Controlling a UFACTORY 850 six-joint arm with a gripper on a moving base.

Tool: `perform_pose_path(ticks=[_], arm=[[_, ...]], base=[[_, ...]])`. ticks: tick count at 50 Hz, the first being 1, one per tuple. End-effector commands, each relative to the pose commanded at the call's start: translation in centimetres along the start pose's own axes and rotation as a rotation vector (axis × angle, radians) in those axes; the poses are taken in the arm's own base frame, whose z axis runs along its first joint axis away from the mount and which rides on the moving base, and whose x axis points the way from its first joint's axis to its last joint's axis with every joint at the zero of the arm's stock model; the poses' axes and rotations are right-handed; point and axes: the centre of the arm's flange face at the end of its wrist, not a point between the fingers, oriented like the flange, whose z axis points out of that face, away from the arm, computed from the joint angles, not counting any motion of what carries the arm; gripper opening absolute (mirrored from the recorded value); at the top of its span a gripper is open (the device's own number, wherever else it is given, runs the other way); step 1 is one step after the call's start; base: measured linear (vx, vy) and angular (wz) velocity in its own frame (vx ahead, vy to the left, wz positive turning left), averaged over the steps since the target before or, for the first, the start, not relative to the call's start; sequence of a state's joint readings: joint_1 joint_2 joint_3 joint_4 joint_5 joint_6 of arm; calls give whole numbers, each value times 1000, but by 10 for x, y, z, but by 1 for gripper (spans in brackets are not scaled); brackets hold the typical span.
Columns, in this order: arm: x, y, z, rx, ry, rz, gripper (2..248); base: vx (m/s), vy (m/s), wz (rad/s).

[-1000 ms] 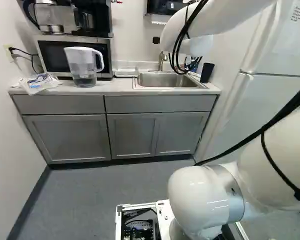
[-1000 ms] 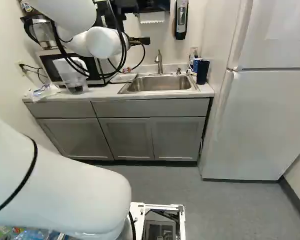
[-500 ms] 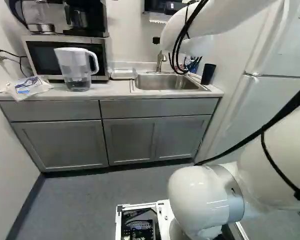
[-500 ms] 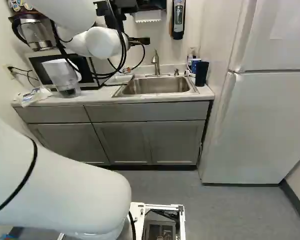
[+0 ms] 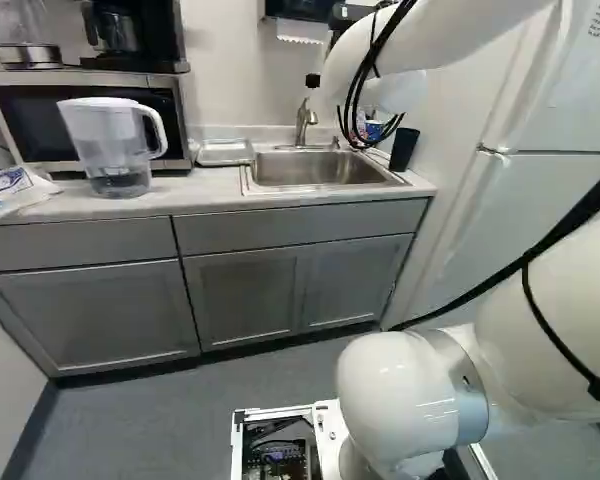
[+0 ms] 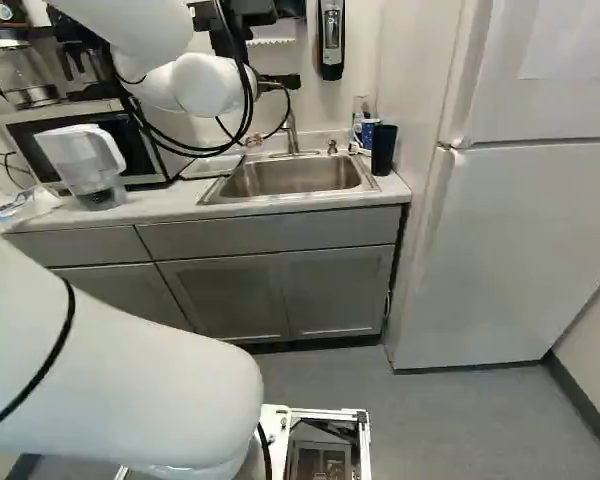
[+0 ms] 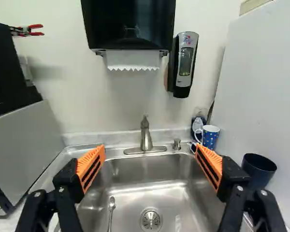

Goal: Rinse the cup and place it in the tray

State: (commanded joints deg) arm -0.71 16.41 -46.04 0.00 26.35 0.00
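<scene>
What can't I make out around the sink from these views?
Dark cup: inside too dark in the wrist view.
Spoon: handle's end cut off by the wrist view's edge.
Item behind the blue mug: partly hidden by the mug, wrist view.
Shallow tray: too small to show anything inside, left base view.

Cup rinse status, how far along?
Looks done: only the approach; the gripper hangs open facing the sink. In hand: nothing. Left, apparently: grasp, rinse and placing; the spotted mug and dark cup stand by the sink, and no water shows at the faucet.
</scene>
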Motion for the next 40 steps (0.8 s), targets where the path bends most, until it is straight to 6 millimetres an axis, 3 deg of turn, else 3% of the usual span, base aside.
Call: perform_pose_path(ticks=[21, 40], arm=[[0, 0, 0, 0, 0, 0, 247], [0, 0, 0, 0, 0, 0, 247]], base=[[127, -8, -172], [109, 32, -38]])
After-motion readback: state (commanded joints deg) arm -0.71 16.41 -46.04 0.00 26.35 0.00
